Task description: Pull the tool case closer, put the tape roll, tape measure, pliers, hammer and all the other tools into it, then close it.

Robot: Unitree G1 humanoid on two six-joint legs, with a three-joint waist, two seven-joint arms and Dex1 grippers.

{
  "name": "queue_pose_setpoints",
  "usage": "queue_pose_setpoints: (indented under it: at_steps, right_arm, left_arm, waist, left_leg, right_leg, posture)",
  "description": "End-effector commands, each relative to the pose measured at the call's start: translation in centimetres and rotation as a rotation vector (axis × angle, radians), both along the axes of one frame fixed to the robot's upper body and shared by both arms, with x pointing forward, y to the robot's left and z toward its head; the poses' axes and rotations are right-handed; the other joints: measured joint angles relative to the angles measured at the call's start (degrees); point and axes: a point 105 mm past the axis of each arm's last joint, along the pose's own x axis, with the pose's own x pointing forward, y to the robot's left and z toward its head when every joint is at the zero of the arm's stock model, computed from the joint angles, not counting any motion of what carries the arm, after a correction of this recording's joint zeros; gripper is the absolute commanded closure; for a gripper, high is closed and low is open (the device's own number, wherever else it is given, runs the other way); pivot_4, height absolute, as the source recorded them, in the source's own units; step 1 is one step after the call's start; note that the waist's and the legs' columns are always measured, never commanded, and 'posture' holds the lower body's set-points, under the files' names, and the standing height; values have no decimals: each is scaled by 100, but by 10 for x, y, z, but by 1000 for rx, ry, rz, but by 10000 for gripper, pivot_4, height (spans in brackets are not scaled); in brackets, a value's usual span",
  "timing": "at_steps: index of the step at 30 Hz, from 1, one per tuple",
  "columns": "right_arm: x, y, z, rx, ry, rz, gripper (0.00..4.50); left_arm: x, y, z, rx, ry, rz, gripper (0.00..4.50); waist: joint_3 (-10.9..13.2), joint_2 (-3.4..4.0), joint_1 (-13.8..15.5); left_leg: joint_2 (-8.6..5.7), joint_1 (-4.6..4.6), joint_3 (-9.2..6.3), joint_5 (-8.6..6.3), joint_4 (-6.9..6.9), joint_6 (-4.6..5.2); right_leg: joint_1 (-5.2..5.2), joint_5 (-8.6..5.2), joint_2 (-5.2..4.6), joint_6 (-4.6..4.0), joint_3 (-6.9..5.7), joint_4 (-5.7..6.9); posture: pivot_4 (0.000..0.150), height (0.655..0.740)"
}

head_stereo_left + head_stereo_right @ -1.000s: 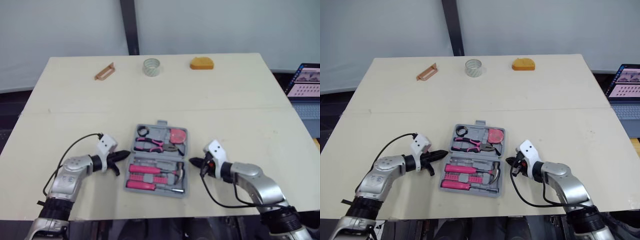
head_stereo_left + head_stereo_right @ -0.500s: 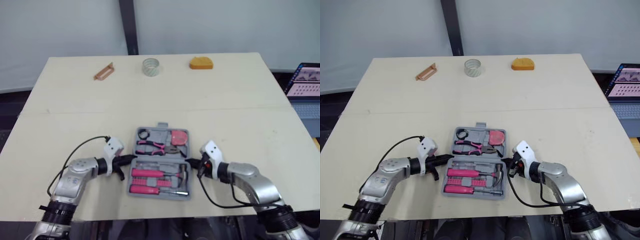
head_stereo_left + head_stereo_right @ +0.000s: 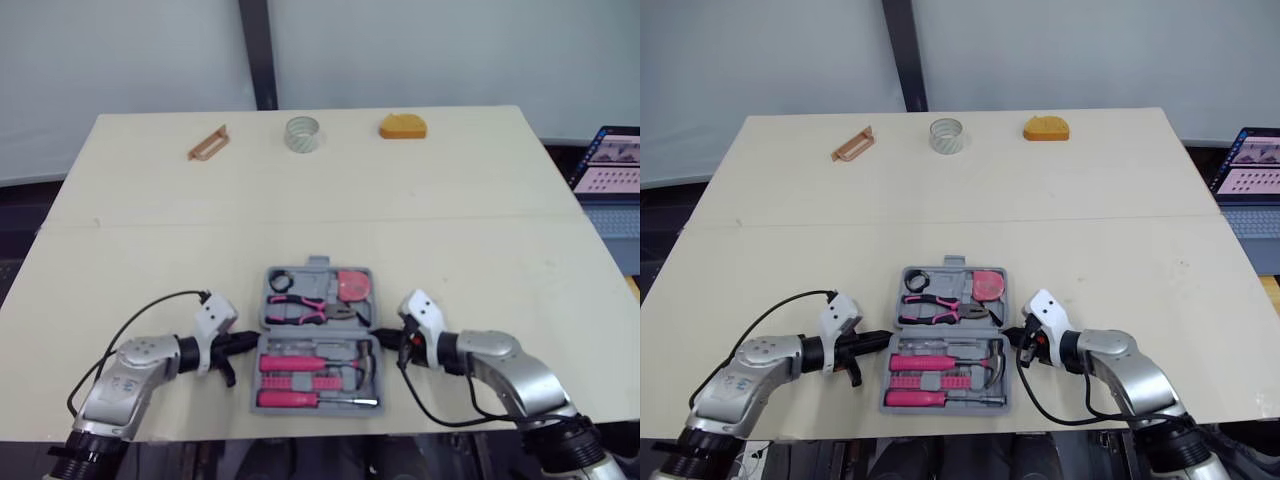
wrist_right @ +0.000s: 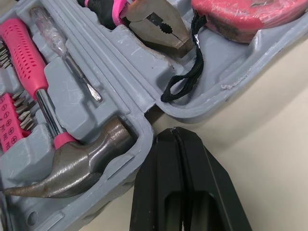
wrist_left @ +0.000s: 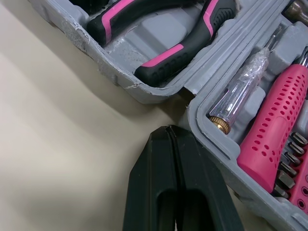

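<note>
1. Beige counter [image 3: 480, 200] in front of a pale wall. A laptop [image 3: 610, 160] sits off the counter's edge at 3 o'clock.
2. The tool case [image 3: 314, 280] lies open and flat at 6 o'clock, close to the near edge.
3. The far half of the case holds the pliers [image 3: 305, 309] and a pink tape measure [image 3: 351, 284]. The measure's black strap [image 4: 185, 72] hangs over the divider.
4. The near half holds the hammer [image 4: 72, 163] with its head at 3 o'clock, a pink screwdriver [image 3: 300, 399], a clear tester screwdriver [image 5: 240, 91] and a bit set [image 4: 12, 120].
5. The tape roll [image 3: 302, 133] is outside the case, at 12 o'clock by the far edge.
6. A brown clip [image 3: 208, 143] lies at 11 o'clock and an orange block [image 3: 402, 126] at 1 o'clock. Both are well apart from the case.
7. The left tool [image 3: 252, 339] is clenched with nothing held, its tips at the hinge notch on the case's 9 o'clock side. I can't tell whether it is touching.
8. The right tool [image 3: 382, 336] is also clenched and empty, its tips at the 3 o'clock hinge notch, just beside the hammer head.
</note>
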Motion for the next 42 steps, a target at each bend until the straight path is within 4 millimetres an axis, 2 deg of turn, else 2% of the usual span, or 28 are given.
queue_pose_setpoints:
  at_steps: [1,22,42]
  right_arm:
    - [-6,6,9,30,-8,47,44400]
    - [-21,7,9,22,38,93,44400]
    - [-20,6,8,10,40,98,44400]
  left_arm:
    - [-5,-3,5,-10,-7,-20,44632]
    - [-24,-13,1,-38,65,-69,44632]
    - [-26,-13,-3,-27,72,-66,44632]
  waist:
    - [0,0,-2]
    - [0,0,5]
    - [0,0,12]
  left_leg:
    - [0,0,0,0,0,0]
    - [0,0,0,0,0,0]
    - [0,0,1,-1,0,0]
  right_leg:
    - [0,0,0,0,0,0]
    - [0,0,0,0,1,-1]
    - [1,0,0,0,3,-1]
  posture:
    - [1500,7400]
    - [1500,7400]
    - [1500,7400]
